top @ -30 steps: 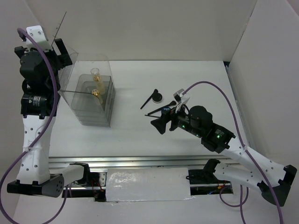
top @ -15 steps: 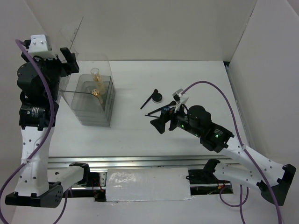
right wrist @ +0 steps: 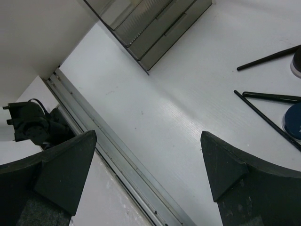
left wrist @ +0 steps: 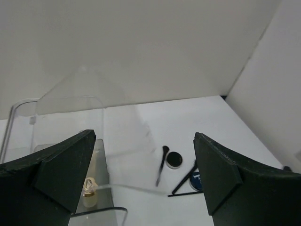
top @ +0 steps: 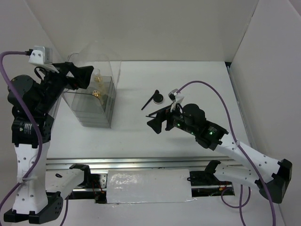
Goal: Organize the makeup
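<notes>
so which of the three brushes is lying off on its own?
The brush beside the black compact, on the side toward the clear box. The other two brushes meet at one end in a V, next to the blue compact.

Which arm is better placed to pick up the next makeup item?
Right. The right tool, open, hovers beside the brushes and black compact; the left tool is up by the box, away from them.
</notes>
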`<state>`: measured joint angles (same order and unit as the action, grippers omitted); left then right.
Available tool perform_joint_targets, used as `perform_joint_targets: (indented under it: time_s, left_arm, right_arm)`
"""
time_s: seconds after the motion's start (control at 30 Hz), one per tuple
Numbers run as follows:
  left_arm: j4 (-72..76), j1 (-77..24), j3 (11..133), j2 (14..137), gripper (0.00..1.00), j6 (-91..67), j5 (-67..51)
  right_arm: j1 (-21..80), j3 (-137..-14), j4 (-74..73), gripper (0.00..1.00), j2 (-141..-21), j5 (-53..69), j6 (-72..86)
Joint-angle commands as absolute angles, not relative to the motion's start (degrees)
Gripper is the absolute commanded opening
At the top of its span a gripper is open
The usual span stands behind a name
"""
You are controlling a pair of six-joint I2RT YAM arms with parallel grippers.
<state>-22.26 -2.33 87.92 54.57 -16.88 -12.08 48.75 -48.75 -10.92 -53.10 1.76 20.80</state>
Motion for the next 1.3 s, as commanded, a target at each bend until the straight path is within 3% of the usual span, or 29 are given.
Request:
perform_joint_targets:
  time_s: [0.0,0.17,0.43,0.47,0.53,0.63,0.97,1.27]
  left_arm:
    - [-22.4,-2.3,90.4,51.9,0.99,-20.2,-21.1]
    - [-31.2,-2.3,89.1,48.9,0.99,-18.1,-12.1]
    - [-35.9,-2.3,67.3,39.6,0.99,-19.3,6.6]
    - [-35.9,-2.4,65.8,36.9,0.99,-20.0,8.7]
    - [-36.2,-2.4,61.8,33.0,0.98,-21.1,13.6]
    - [-36.6,-2.4,60.0,29.5,0.98,-22.1,17.6]
    - [-35.4,-2.4,49.3,19.1,0.99,-26.9,19.5]
    - [-33.6,-2.9,47.5,20.0,0.99,-26.5,17.1]
  right_arm:
    - [48.0,-51.5,-6.2,1.00,-54.4,2.9,23.8]
    - [45.4,-51.2,-0.2,1.00,-58.8,4.7,30.6]
    - [43.8,-51.8,21.3,0.95,-78.0,6.7,43.8]
    - [43.6,-52.6,26.5,0.91,-80.7,7.8,47.0]
    - [43.2,-57.0,34.4,0.69,-92.5,11.9,51.6]
    - [43.2,-60.2,42.2,0.60,-100.0,12.5,56.9]
    - [41.6,-74.1,55.7,0.50,-123.6,15.5,66.1]
    - [41.4,-82.4,53.6,0.50,-131.2,17.0,68.5]
